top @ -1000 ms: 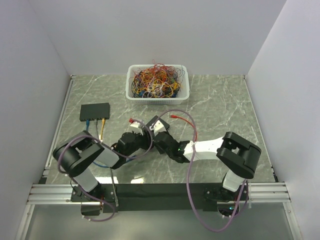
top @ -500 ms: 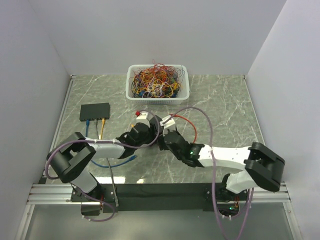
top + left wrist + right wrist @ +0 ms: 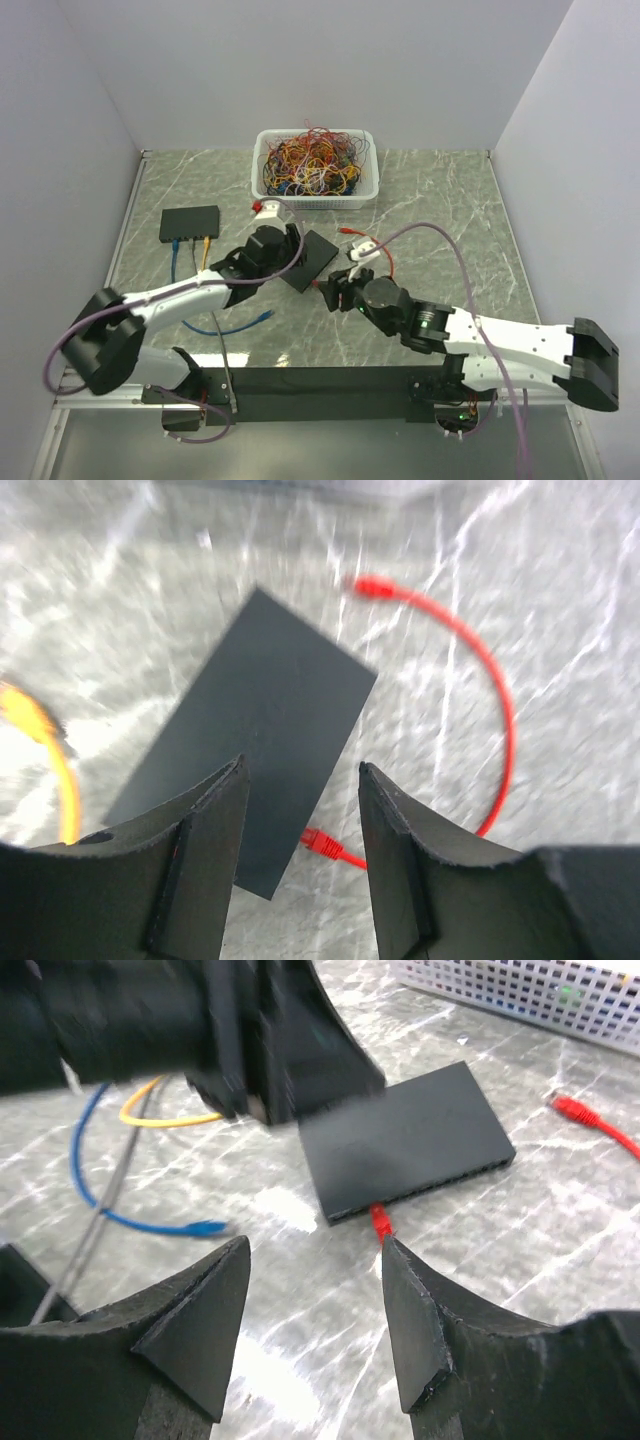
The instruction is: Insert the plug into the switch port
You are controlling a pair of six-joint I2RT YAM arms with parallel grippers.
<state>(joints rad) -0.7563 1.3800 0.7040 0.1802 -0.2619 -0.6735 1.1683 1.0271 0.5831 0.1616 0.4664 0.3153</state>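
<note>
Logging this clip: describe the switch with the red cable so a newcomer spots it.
Find the white basket of tangled wires at the table's rear. In front of it, mid-table, lies a flat black switch, skewed. The other switch, far left, carries a yellow cable; this one's plug is red.

Grey-green marbled tabletop (image 3: pixel 440 200). Plain white walls (image 3: pixel 300 60) at 9, 12 and 3 o'clock. Aluminium rail (image 3: pixel 100 385) at 6 o'clock.
</note>
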